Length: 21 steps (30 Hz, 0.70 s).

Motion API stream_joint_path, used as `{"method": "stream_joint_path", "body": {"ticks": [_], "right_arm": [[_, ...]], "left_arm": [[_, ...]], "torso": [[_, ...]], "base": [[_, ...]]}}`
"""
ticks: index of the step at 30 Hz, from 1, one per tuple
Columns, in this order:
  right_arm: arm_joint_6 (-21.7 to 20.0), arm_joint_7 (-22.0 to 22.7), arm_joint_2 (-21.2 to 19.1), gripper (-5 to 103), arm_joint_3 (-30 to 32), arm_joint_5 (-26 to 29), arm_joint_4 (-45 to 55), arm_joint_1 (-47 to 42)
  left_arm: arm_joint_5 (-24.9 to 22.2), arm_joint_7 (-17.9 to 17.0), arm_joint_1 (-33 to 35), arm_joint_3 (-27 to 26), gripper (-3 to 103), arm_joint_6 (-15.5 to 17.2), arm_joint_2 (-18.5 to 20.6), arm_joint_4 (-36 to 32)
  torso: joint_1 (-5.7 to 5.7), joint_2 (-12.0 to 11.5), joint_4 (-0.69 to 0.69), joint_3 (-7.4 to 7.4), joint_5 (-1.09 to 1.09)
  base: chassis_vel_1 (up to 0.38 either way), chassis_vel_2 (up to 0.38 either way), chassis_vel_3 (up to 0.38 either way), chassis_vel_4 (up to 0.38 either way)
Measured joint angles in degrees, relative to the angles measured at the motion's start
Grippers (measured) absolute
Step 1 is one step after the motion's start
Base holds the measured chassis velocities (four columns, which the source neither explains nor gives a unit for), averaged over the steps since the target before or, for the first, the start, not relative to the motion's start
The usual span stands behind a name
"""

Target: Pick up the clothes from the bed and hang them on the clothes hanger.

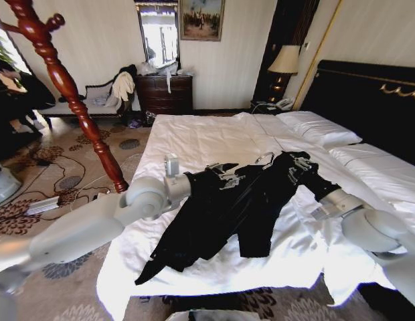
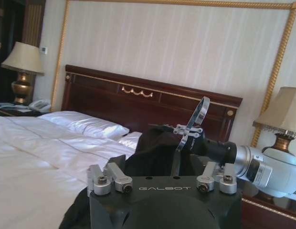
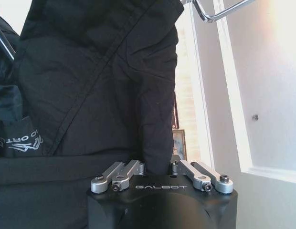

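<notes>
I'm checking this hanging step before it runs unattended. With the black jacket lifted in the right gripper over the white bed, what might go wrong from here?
1. The black soft jacket sags low from the right gripper; its trailing hem could drag on the white-sheeted bed.
2. The curved silver hanger hook sits loose at the collar and might tilt or slip out.
3. The dark red turned-wood stand is near the left arm, so a swing might strike it.

The jacket (image 1: 227, 210) is matte black with white lettering on one fold, and its hanger's hook (image 1: 264, 158) is silver. The bed (image 1: 194, 144) is white, with a black headboard (image 1: 368, 100) trimmed in gold on the right. The arms are pale grey with black grippers. The far-left post (image 1: 73, 100) is reddish-brown wood, and the carpet (image 1: 53, 180) is beige with dark swirls.
</notes>
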Motion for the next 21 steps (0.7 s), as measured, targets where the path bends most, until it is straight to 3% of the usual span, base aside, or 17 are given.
{"method": "stream_joint_path", "body": {"ticks": [5, 7, 10, 12, 14, 15, 18, 21], "right_arm": [[-5.10, -0.11, -1.05, 20, -0.03, 8.17, 0.74, -1.15], [-5.70, -0.12, -1.29, 20, -0.09, 9.29, 0.83, -1.33], [-9.39, 0.05, -2.13, 20, -0.51, 16.95, 1.28, -1.69], [-9.96, 0.11, -2.26, 20, -0.54, 18.04, 1.40, -1.74], [-12.90, 0.36, -3.13, 20, -0.58, 23.34, 2.05, -2.17], [-12.90, 0.36, -3.13, 20, -0.58, 23.34, 2.05, -2.17], [-17.54, 1.18, -4.02, 20, -0.53, 30.58, 3.32, -2.82], [-19.24, 1.52, -4.31, 20, -0.35, 32.58, 3.62, -2.83]], "left_arm": [[0.62, 1.13, 4.11, -5.53, 98, -0.69, 5.56, -2.35], [0.61, 1.26, 4.60, -6.33, 99, -0.84, 6.28, -2.60], [0.89, 1.84, 9.47, -13.81, 100, -1.28, 10.35, -3.74], [1.08, 1.89, 10.90, -15.56, 100, -1.33, 10.95, -3.81], [2.05, 2.28, 18.76, -23.45, 100, -1.45, 13.57, -4.05], [2.05, 2.28, 18.76, -23.45, 100, -1.45, 13.57, -4.05], [4.98, 3.10, 26.68, -29.91, 100, -2.43, 16.43, -3.90], [6.93, 3.21, 28.95, -31.30, 100, -2.97, 16.99, -3.45]], "torso": [[0.00, 0.00, -0.01, 0.00, 0.00], [0.00, 0.00, 0.00, 0.00, 0.00], [0.00, 0.00, -0.01, 0.00, 0.01], [0.00, 0.00, -0.01, 0.00, 0.01], [0.00, 0.00, 0.01, 0.00, 0.00], [0.00, 0.00, 0.01, 0.00, 0.00], [0.00, 0.00, 0.02, 0.00, 0.00], [0.00, 0.00, 0.00, 0.00, 0.01]], "base": [[0.000, 0.000, 0.000, 0.000], [0.000, 0.000, 0.000, 0.000], [0.000, 0.000, 0.000, 0.000], [0.000, 0.000, 0.000, 0.000], [0.000, 0.000, 0.000, 0.000], [0.000, 0.000, 0.000, 0.000], [0.000, 0.000, 0.000, 0.000], [0.000, 0.000, 0.000, 0.000]]}}
